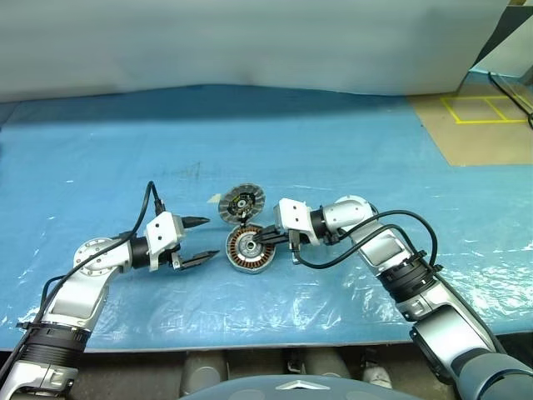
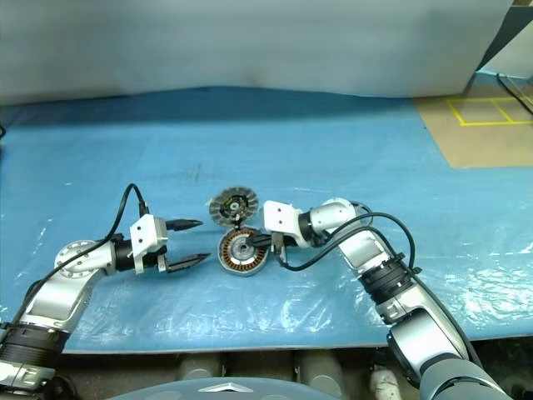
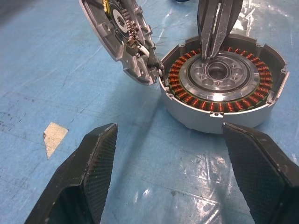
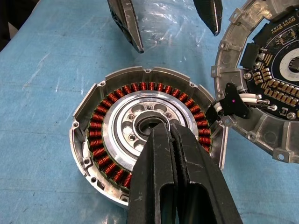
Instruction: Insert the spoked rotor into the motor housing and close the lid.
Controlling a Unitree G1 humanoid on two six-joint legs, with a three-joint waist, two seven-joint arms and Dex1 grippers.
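Observation:
The motor housing (image 1: 236,261) lies flat on the blue sheet, its copper coil ring (image 4: 100,140) showing. Inside that ring sits the spoked rotor (image 4: 122,117), a shiny silver wheel with round gaps. The lid (image 1: 241,202) stands tilted on edge against the housing's far rim, circuit side facing the housing, joined to it by white wires (image 4: 250,99). My right gripper (image 1: 260,239) is shut, and its tips rest on the rotor at the edge of the centre bore (image 4: 149,125). My left gripper (image 1: 213,240) hangs open just left of the housing, with nothing between its fingers.
A crinkled blue plastic sheet (image 1: 125,167) covers the table, whose front edge runs close below the arms. A pale wall (image 1: 250,42) rises behind. Brown floor with yellow tape (image 1: 483,108) lies at the far right. A small pale scrap (image 3: 55,135) sits on the sheet near the left gripper.

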